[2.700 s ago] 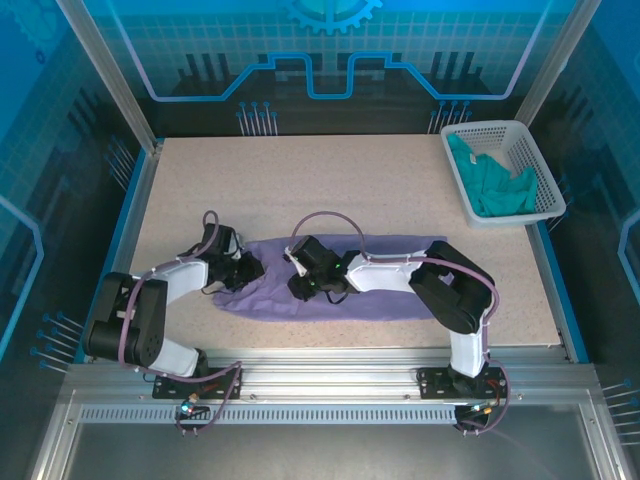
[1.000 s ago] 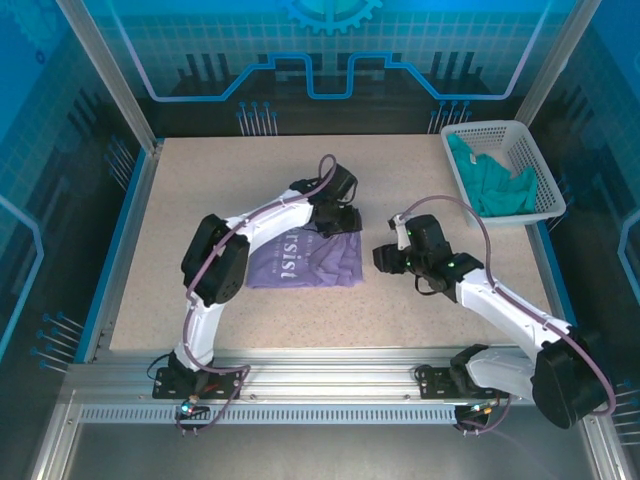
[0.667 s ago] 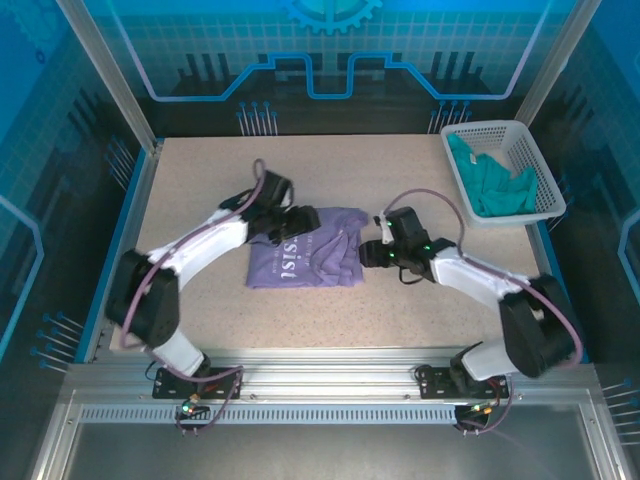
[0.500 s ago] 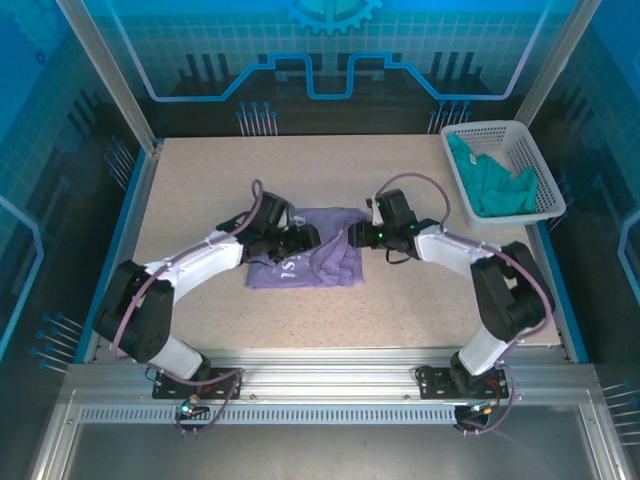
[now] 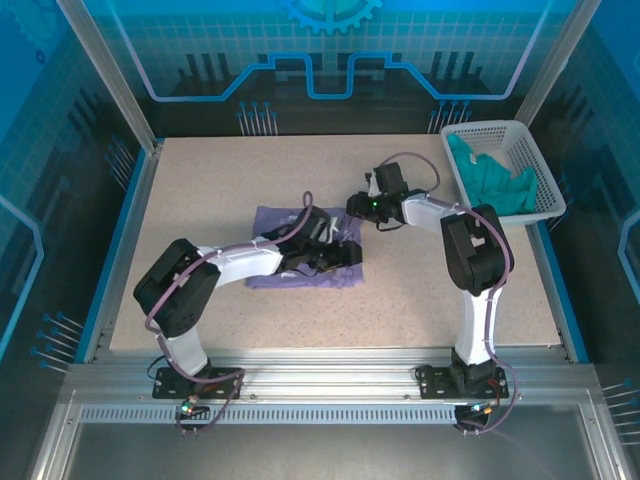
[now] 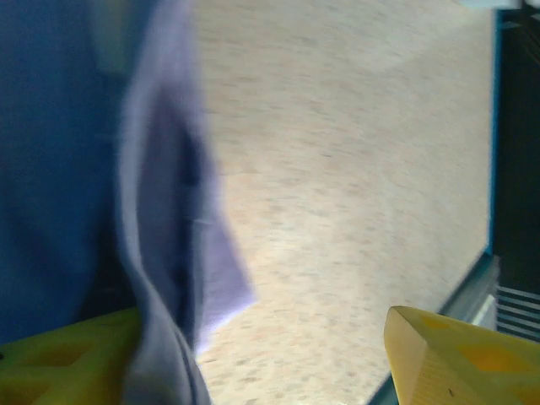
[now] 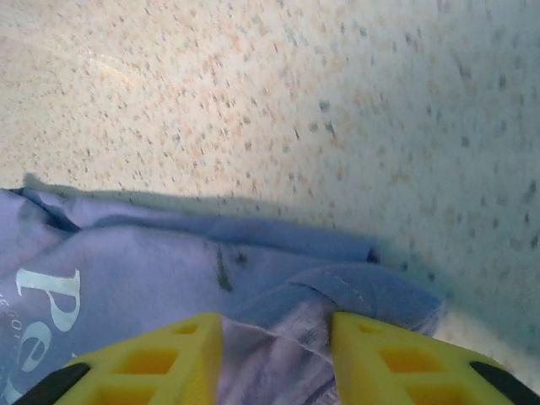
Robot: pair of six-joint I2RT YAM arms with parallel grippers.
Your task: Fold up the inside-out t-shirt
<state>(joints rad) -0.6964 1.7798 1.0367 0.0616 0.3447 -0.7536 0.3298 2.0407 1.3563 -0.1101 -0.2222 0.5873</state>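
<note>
Lavender shirt (image 5: 275, 222) is now a compact, layered rectangle on the tabletop (image 5: 200, 180). Under three seconds ago it lay as a long band in front of both arms, and a second ago it was already folded short.

Since then both arms have swung in over it. The left pincer (image 5: 338, 252) has crossed the bundle, so most of the cloth now lies beneath and to its left. In its wrist view the fingers stand wide apart with bare tabletop between them. A loose flap hangs against one finger only, so it grips nothing.

The right pincer (image 5: 358, 206) has moved toward the far edge of the table and now sits at a corner of the shirt. Its fingers straddle a rolled hem, with cloth directly between and below them and white lettering (image 7: 46, 312) off to its left. Whether they have clamped the hem I cannot tell.

I judge the main folds done and this a tidy-up. The corner and flap look lumpy, and a careless tug could pull the layers apart.
</note>
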